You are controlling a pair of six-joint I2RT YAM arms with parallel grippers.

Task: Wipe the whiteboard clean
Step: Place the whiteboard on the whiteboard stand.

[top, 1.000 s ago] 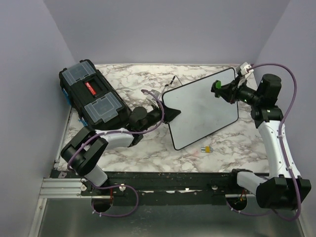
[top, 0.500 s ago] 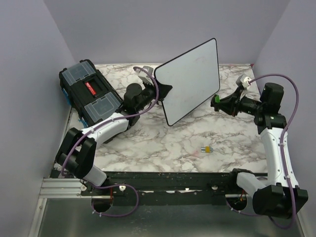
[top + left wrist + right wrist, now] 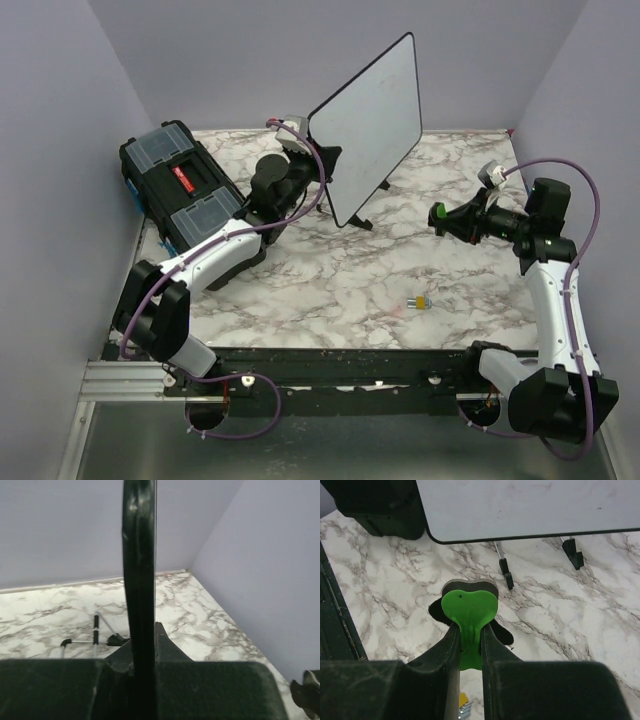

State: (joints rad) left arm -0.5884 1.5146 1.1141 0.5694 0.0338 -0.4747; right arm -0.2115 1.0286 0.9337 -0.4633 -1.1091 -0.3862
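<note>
The whiteboard (image 3: 368,120), white with a thin black frame, is lifted off the marble table and tilted up on edge toward the back wall. My left gripper (image 3: 322,168) is shut on its left frame edge. In the left wrist view that black frame (image 3: 139,570) runs straight up from between the fingers of the left gripper (image 3: 146,647). My right gripper (image 3: 438,214) hangs to the board's right, apart from it, shut on a green eraser (image 3: 469,611). From the right wrist the board's face (image 3: 530,505) looks blank, its black feet (image 3: 506,574) hanging below.
A black toolbox (image 3: 190,195) lies at the table's back left, beside the left arm. A small yellow object (image 3: 420,301) sits on the marble near the front right. Lavender walls close the back and both sides.
The left arm has raised the whiteboard higher above the table, tilted up on edge near the back wall. The right gripper with the eraser has drawn away from the board and lower.
</note>
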